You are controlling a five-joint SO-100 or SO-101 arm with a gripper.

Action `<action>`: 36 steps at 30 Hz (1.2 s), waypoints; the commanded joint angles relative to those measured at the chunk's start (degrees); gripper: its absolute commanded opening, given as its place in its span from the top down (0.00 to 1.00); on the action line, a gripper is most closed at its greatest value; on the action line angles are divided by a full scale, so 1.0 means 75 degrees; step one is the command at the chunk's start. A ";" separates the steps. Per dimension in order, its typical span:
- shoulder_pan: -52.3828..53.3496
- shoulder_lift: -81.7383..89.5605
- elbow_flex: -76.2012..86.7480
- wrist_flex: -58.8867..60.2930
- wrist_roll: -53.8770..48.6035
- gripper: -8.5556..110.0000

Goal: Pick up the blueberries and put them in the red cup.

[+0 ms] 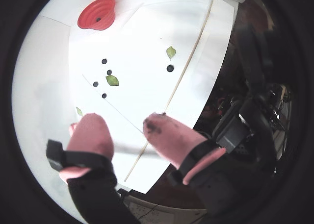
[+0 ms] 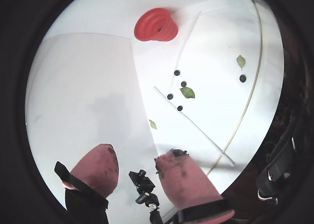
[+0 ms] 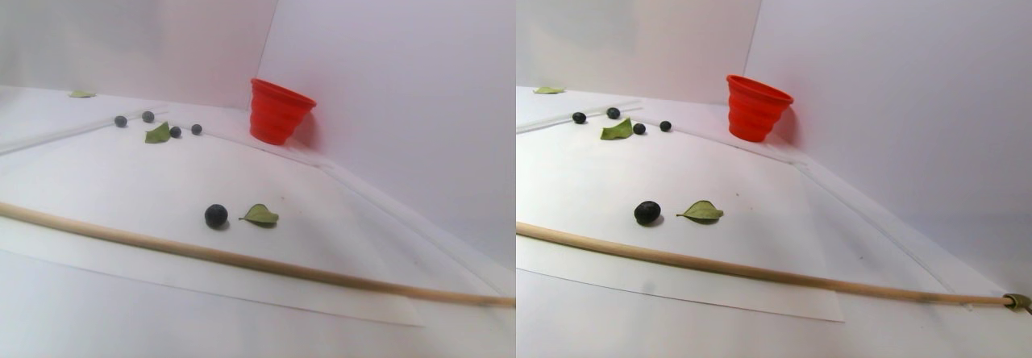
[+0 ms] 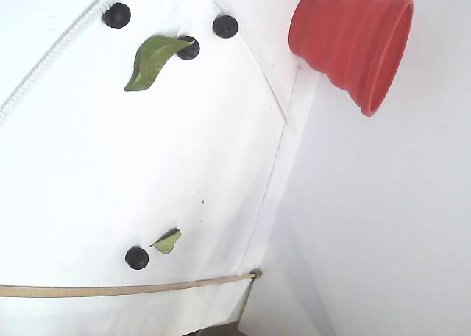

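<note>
In a wrist view we see our claw [image 1: 122,123] at the bottom of the frame, its two pink fingertips [image 1: 91,131] spread wide with nothing between them, above the white surface [image 1: 137,33]. Four blueberries [image 1: 104,61] sit clustered around a green leaf [image 1: 112,80] mid-frame, and a fifth blueberry [image 1: 170,68] lies apart to the right beside a thin wooden stick [image 1: 189,62]. The red cup [image 1: 97,13] stands at the upper left, one dark berry visible inside.

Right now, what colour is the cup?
Red-orange, with ribbed, stepped walls; the cup shows best in the fixed view.
</note>
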 commanded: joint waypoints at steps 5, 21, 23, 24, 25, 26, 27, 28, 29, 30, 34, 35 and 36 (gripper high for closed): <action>0.0012 -0.0457 -0.0363 -0.0199 -0.0879 0.80; 0.0387 -0.0914 0.0398 -0.0340 -0.3562 0.78; 0.0469 -0.1008 0.0539 -0.0434 -0.3891 0.78; 0.0516 -0.1078 0.0609 -0.0480 -0.4043 0.78; 0.0551 -0.1172 0.0656 -0.0527 -0.4219 0.78; 0.0574 -0.1277 0.0727 -0.0574 -0.4395 0.78; 0.0609 -0.1383 0.0785 -0.0645 -0.4559 0.78; 0.0633 -0.1441 0.0844 -0.0703 -0.4723 0.78; 0.0656 -0.1500 0.0926 -0.0785 -0.4898 0.78; 0.0680 -0.1570 0.1020 -0.0879 -0.5051 0.78; 0.0867 -0.1723 0.1266 -0.1066 -0.5602 0.78; 0.0914 -0.1746 0.1301 -0.1102 -0.5695 0.78; 0.0937 -0.1793 0.1359 -0.1148 -0.5777 0.78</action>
